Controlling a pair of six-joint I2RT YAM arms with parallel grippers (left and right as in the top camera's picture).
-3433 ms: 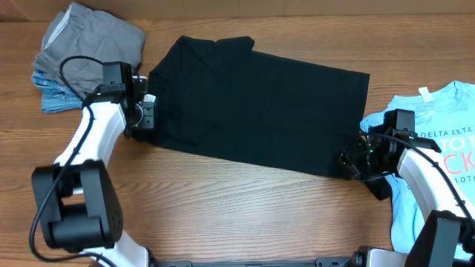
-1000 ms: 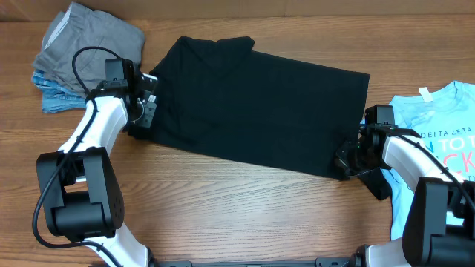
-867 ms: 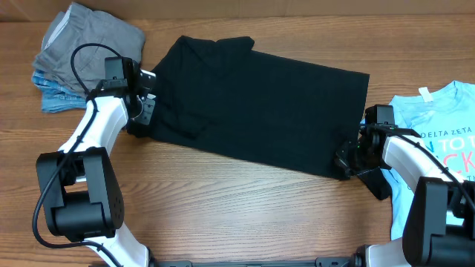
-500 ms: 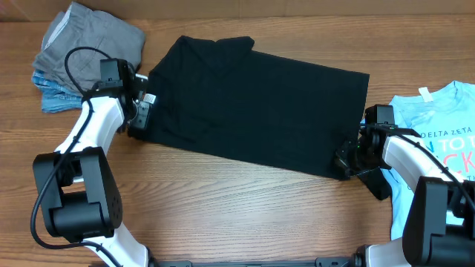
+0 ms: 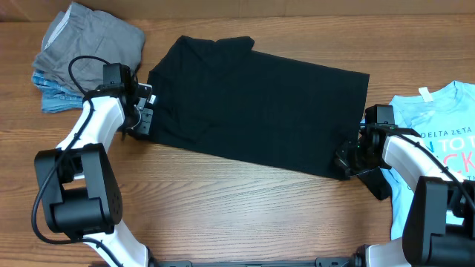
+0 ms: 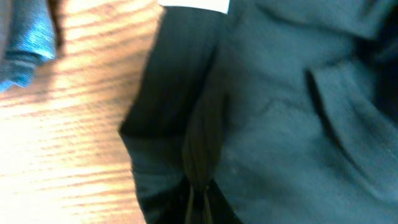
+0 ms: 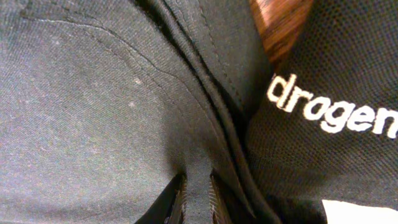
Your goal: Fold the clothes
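The plain black short-sleeved cloth T-shirt (image 5: 260,111) lies flat mid-way across the wooden table (image 5: 245,215). My left gripper (image 5: 143,113) is clamped on its left edge, my right gripper (image 5: 346,160) on its near-right corner — opposite holds, I judge, to lift and fold it evenly.

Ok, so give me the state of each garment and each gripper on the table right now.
black T-shirt, lying flat, spread out
left gripper, shut on its left edge
right gripper, shut on its lower right corner
light-blue tee, flat, print up
grey garment, crumpled atop a blue piece
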